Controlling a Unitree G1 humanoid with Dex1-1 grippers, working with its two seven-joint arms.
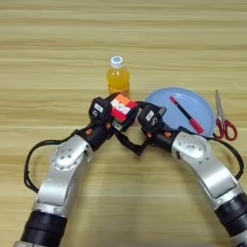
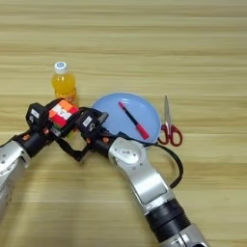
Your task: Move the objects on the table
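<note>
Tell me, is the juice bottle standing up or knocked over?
Standing up. The orange-drink bottle stands on the table with its white cap on top, behind the puzzle cube.

Cube (image 1: 122, 107) held aloft, bottle (image 1: 118, 75) upright, pen (image 1: 186, 114) on plate.

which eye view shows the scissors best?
Right eye view: the scissors lie whole, well inside the picture, just right of the blue plate. In the left eye view they are also whole but sit close to the right edge.
</note>
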